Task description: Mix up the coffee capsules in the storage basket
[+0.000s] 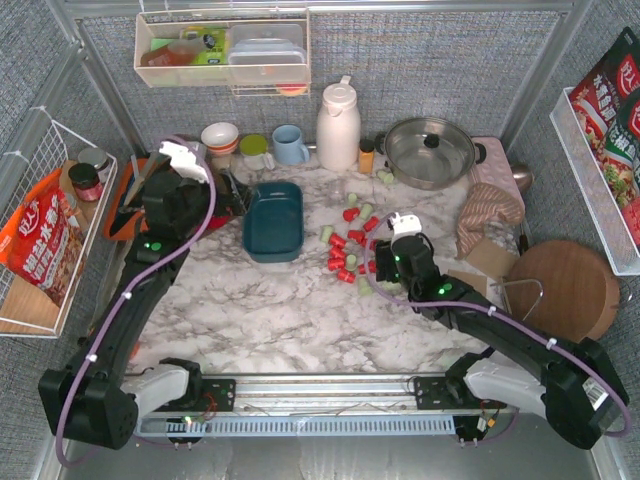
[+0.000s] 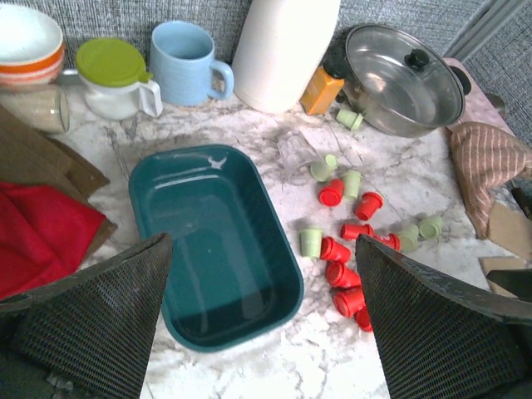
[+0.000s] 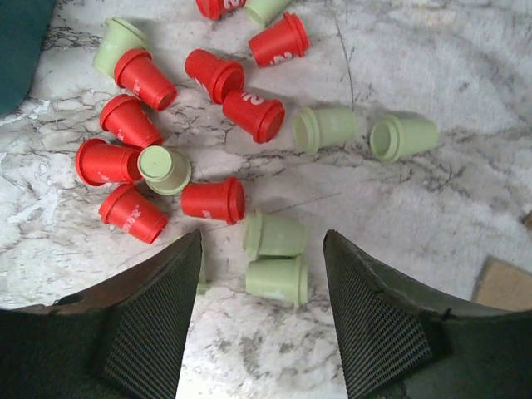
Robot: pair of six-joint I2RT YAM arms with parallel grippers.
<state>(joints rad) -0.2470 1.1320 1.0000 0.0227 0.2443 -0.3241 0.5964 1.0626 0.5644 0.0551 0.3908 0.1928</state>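
Observation:
The storage basket (image 1: 273, 222), a dark teal tray, lies empty at the table's middle left, also seen in the left wrist view (image 2: 216, 241). Red and mint coffee capsules (image 1: 350, 245) lie scattered on the marble to its right, none inside it. My left gripper (image 1: 232, 195) hangs open by the basket's far left corner. My right gripper (image 1: 375, 270) is low over the near edge of the scatter. Its jaws (image 3: 262, 241) stand part-way open around two green capsules (image 3: 277, 235) lying on their sides, with a gap on either side. Red capsules (image 3: 133, 162) cluster to the left.
Along the back stand stacked bowls (image 1: 220, 135), a lidded cup (image 1: 254, 150), a blue mug (image 1: 290, 143), a white jug (image 1: 337, 125) and a steel pot (image 1: 430, 150). A striped cloth (image 1: 487, 210) and round wooden board (image 1: 563, 290) lie right. A wire basket (image 1: 50, 230) hangs left.

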